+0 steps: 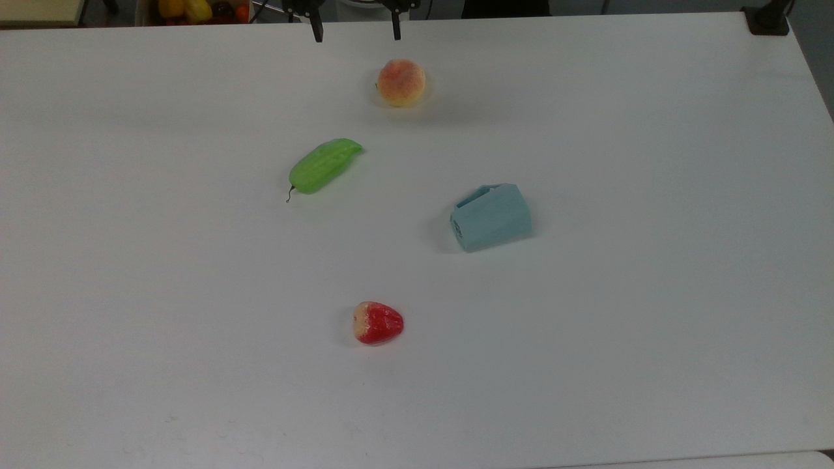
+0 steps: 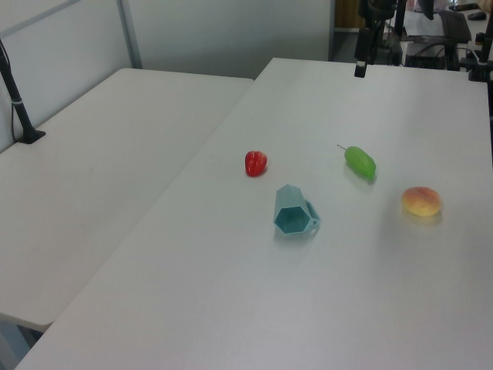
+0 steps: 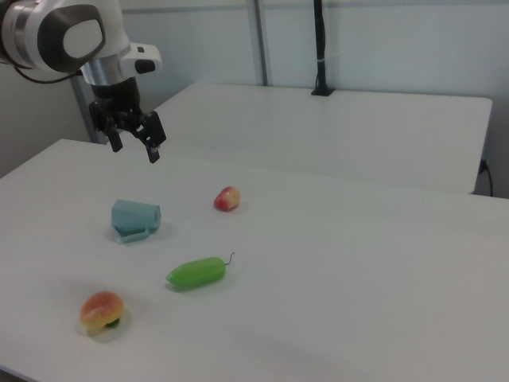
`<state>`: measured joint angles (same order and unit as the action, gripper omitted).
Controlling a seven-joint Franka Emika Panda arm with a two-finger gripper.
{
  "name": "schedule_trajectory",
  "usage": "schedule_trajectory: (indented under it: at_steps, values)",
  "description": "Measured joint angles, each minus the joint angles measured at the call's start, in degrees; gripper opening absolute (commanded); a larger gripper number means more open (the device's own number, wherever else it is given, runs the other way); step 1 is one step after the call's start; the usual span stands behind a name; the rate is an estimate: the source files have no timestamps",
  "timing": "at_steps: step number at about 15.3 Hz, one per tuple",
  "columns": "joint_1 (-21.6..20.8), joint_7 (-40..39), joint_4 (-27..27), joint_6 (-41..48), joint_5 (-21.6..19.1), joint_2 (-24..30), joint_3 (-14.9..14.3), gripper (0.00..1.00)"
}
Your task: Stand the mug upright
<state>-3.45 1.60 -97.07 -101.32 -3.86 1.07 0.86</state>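
— Mug (image 1: pixel 491 217) position? 
— It lies on its side on the white table (image 1: pixel 651 195), well below and apart from the fingertips, hexagonal mouth facing the left view's camera.
— And the gripper (image 3: pixel 134 145)? 
— It hangs in the air with its fingers (image 1: pixel 317 29) spread wide, holding nothing; the peach (image 1: pixel 401 83) sits nearer them than the mug does.
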Motion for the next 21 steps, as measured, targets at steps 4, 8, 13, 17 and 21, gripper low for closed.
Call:
schedule_trajectory:
  at_steps: [4, 8, 13, 17, 21]
  values:
    - [0.0, 0.0, 0.0, -0.1, 0.0, 0.0, 0.0, 1.0]
    - [-0.7, -0.2, 0.0, -2.1, 0.1, -0.1, 0.0, 1.0]
    - [-5.4, -0.2, -0.5, -7.4, 5.0, -2.3, 0.7, 1.0]
    - [-9.7, 0.0, -0.5, -9.6, 11.0, -4.1, 2.2, 1.0]
    - [-13.1, 8.2, -0.7, -11.4, 19.0, -6.6, 5.4, 1.0]
